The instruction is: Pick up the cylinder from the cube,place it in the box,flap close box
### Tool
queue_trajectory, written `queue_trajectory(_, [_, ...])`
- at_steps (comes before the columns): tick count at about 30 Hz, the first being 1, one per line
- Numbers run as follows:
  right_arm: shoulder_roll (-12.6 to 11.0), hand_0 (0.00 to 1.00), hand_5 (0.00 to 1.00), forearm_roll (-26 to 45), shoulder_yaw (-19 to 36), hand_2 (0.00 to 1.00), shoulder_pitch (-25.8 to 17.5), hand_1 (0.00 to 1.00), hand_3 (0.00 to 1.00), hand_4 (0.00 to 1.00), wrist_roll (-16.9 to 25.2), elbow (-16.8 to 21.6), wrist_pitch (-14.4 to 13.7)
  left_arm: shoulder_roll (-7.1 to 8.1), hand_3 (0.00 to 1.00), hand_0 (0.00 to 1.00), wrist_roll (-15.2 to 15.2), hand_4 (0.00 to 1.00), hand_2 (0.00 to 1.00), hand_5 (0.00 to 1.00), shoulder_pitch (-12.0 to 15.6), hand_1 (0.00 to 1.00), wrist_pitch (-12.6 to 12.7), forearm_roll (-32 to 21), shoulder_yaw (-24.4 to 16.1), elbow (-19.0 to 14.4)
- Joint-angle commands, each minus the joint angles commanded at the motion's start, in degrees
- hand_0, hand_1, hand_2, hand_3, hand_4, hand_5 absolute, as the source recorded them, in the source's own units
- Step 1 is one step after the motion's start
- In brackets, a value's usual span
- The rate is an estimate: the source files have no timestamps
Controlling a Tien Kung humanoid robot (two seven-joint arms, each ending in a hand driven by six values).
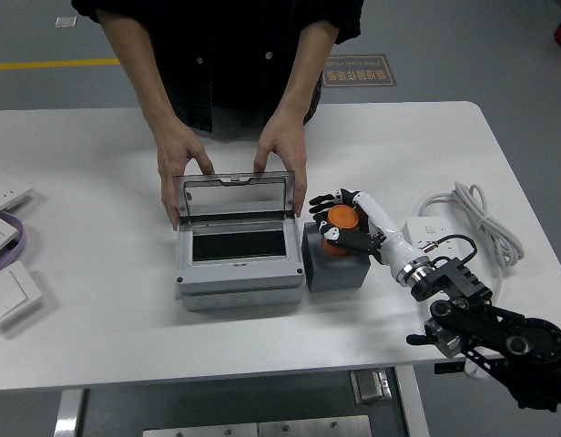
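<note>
Orange cylinder (338, 220) sits clamped in the right hand (340, 218) over the dark cube (335, 259); a loose pinch could drop it short of the open grey box (237, 246) just left.

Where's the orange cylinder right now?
The orange cylinder sits in the right hand, above the dark grey cube, right of the open grey box.

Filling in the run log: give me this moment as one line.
right hand: shut on orange cylinder, over dark cube | grey box: open | person's hands: holding lid upright
</note>
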Motion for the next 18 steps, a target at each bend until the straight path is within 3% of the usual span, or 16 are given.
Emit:
queue_trajectory(5, [-0.1,0.567,0.002,-0.6,-0.2,0.505,0.1,0.558,0.484,0.002,-0.7,0.4,-0.3,0.01,0.655,0.623,-0.1,0.744,0.614,0.296,0.0,0.594,0.1,0.1,-0.1,0.0])
queue_trajectory(6, [-0.1,0.469,0.002,-0.7,-0.2,0.454,0.1,0.497,0.366,0.002,-0.8,0.5,-0.5,0.01,0.655,0.624,-0.1,0.743,0.613,0.295,0.0,0.594,0.1,0.1,-0.1,0.0])
queue_trajectory(11, [-0.2,0.469,0.002,-1.1,-0.1,0.454,0.0,0.497,0.366,0.002,-0.5,1.1,-1.5,0.02,0.655,0.624,-0.2,0.743,0.613,0.295,0.0,0.594,0.3,0.1,-0.1,0.0])
queue_trajectory(12, [-0.2,0.461,0.002,-1.2,0.0,0.380,0.0,0.420,0.265,0.002,-0.4,1.2,-1.8,0.01,0.654,0.624,-0.3,0.744,0.613,0.296,0.0,0.594,0.3,0.1,-0.1,0.0])
queue_trajectory(17, [-0.1,0.461,0.002,-1.7,0.7,0.380,-0.3,0.420,0.265,0.002,0.2,1.6,-2.7,-0.03,0.654,0.624,-0.4,0.744,0.613,0.296,-0.1,0.594,0.5,0.2,-0.3,0.0])
queue_trajectory(18, [-0.1,0.452,0.002,-1.7,0.8,0.337,-0.3,0.383,0.226,0.002,0.3,1.7,-2.9,-0.04,0.654,0.623,-0.5,0.743,0.613,0.295,-0.1,0.594,0.5,0.2,-0.3,0.1])
